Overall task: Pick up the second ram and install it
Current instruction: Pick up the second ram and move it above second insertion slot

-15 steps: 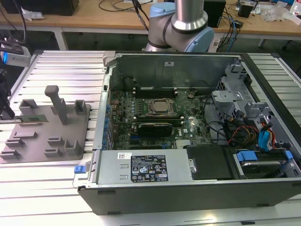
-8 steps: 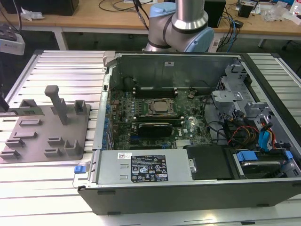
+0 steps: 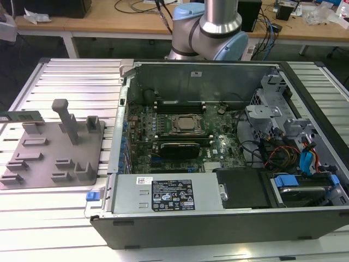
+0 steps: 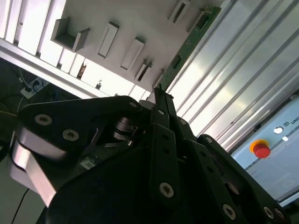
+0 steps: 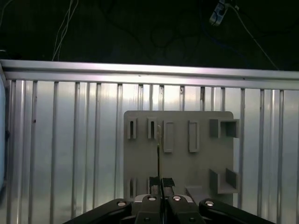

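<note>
Ram stick (image 4: 188, 46) pinched in the hand (image 5: 161, 181) above the grey holder plate (image 5: 187, 161); such a narrow grip could let it tilt or slip free.

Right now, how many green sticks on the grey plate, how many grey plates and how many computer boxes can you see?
Green ram stick on the plate: 0
Grey holder plate: 1
Open computer case: 1
Total: 2

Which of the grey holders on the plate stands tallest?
The narrow capped post near the plate's far edge; every other holder sits low.
</note>
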`<state>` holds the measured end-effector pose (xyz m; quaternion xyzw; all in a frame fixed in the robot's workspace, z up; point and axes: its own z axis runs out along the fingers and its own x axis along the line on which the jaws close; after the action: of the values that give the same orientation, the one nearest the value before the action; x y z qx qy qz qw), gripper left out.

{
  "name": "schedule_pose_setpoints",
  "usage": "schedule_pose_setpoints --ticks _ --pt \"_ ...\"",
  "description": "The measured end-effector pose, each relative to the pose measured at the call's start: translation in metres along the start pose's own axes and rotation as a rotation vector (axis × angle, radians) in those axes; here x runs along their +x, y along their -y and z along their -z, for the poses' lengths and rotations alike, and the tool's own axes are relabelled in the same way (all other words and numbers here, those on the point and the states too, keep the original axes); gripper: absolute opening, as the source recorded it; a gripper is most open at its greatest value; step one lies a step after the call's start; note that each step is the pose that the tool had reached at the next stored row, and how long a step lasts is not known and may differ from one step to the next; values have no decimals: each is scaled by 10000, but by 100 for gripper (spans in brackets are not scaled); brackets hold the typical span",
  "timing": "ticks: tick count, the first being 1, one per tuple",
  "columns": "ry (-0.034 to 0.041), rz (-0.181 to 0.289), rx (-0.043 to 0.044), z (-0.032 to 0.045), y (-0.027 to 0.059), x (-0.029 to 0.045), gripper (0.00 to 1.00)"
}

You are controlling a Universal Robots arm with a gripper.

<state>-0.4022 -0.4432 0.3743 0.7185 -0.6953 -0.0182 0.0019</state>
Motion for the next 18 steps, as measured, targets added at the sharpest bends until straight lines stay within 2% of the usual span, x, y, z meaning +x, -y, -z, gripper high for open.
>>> schedule_pose_setpoints --ticks 3,8,13,18 --pt "3 0 0 196 -6 -6 9" --pt "16 0 2 396 -12 -13 9" --pt "14 1 -2 400 0 -12 9" --pt "16 0 0 404 242 -4 9"
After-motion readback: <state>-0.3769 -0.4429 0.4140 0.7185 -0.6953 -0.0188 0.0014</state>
